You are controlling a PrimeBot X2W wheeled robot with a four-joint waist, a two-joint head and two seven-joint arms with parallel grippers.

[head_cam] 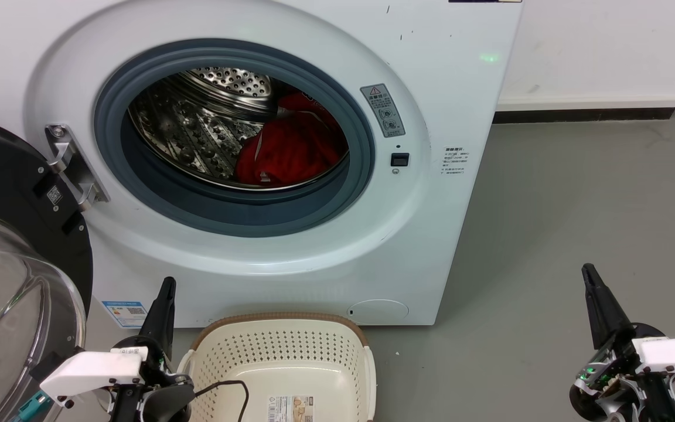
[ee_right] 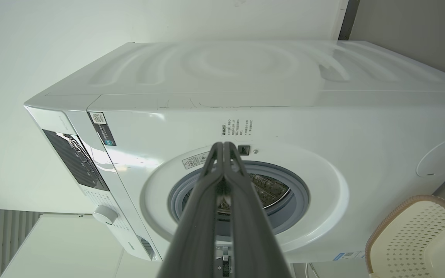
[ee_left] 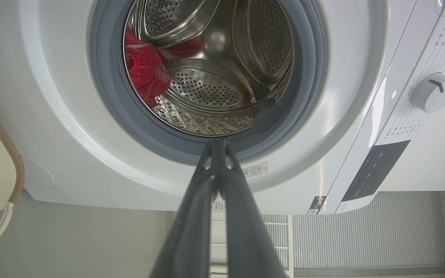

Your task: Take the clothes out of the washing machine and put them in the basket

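Observation:
The white washing machine (head_cam: 443,105) stands with its dark glass door (head_cam: 3,258) swung open at the left. Inside the steel drum (head_cam: 197,126) lie the red clothes (head_cam: 290,149), on the drum's right side; they also show in the left wrist view as red clothes (ee_left: 145,71). The cream basket (head_cam: 282,363) sits on the floor in front of the machine, with only a paper label inside. My left gripper (head_cam: 167,284) is shut with nothing in it, low beside the basket's left. My right gripper (head_cam: 588,271) is shut too, over the floor at the far right.
Grey floor (head_cam: 578,205) stretches to the right of the machine up to a white wall with a dark skirting (head_cam: 583,114). A black cable (head_cam: 226,390) hangs over the basket's near left rim. The open door takes up the lower left.

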